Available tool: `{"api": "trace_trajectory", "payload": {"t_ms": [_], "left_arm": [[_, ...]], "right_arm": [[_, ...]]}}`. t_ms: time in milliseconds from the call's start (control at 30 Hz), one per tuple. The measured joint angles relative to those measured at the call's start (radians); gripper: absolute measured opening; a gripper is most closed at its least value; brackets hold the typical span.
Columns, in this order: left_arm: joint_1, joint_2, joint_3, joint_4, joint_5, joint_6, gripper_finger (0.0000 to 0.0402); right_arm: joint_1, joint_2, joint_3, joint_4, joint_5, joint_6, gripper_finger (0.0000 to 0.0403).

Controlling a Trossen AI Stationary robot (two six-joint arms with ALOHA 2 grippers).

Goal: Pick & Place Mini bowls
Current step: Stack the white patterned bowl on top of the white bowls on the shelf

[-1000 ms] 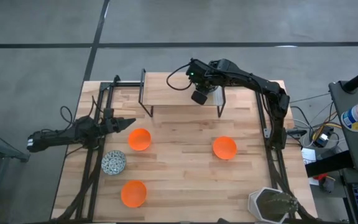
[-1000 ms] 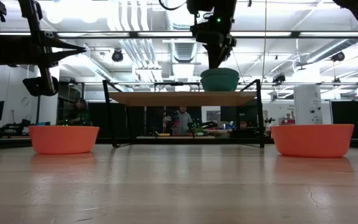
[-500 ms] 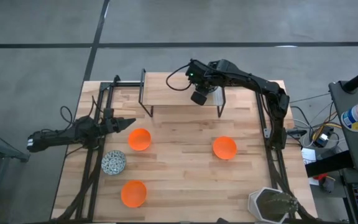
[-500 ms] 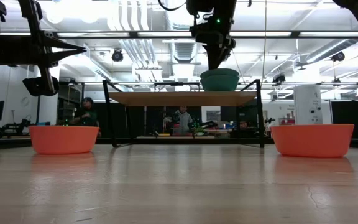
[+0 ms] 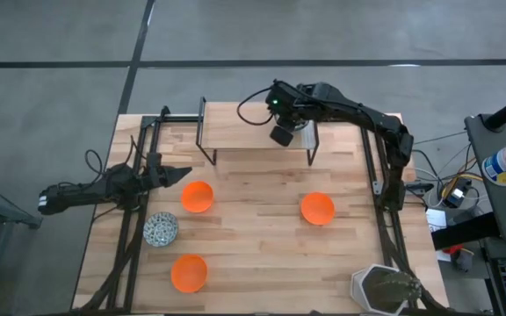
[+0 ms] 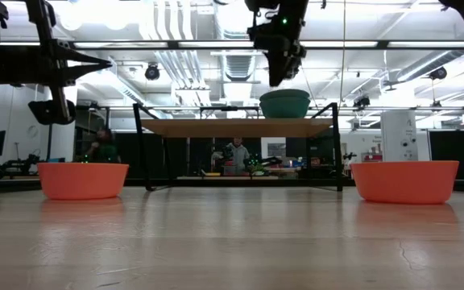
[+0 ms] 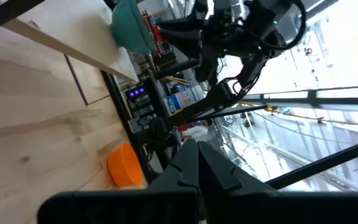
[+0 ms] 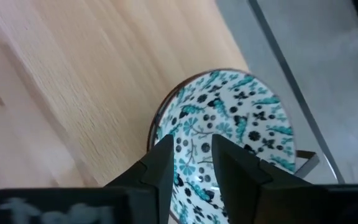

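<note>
Above, right gripper (image 6: 279, 79) over patterned bowl (image 6: 285, 103).

1. My two arms are dark, near black, built of slim links joined by rounded joint housings.
2. My right arm (image 5: 358, 112) carries a thin black cable that loops out in an arc behind the wrist.
3. A small green light glows on my right wrist block, just above the right gripper (image 6: 277, 74).
4. My right gripper's fingers (image 8: 160, 163) are matte black, flat-sided, with squared-off angular tips.
5. My left gripper (image 5: 181, 173) tapers to a sharp dark point; its fingers (image 7: 188, 163) are smooth black wedges.
6. A loose black wire curls beside my left forearm.
</note>
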Motion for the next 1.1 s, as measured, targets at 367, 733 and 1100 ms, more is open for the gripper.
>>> {"api": "trace_trajectory", "payload": {"t_ms": [367,733,1100], "left_arm": [[0.0,0.001,0.004,-0.002,0.049,-0.054,0.007],[0.0,0.088,0.225,-0.205,0.116,0.118,0.0126],[0.0,0.304,0.509,-0.736,0.256,0.286,0.0126]], "right_arm": [[0.02,-0.046,0.0,0.048,-0.006,0.005,0.0104],[0.077,-0.094,0.0,0.157,-0.025,0.008,0.0096],[0.13,-0.131,0.0,0.216,-0.089,0.053,0.0086]]}}
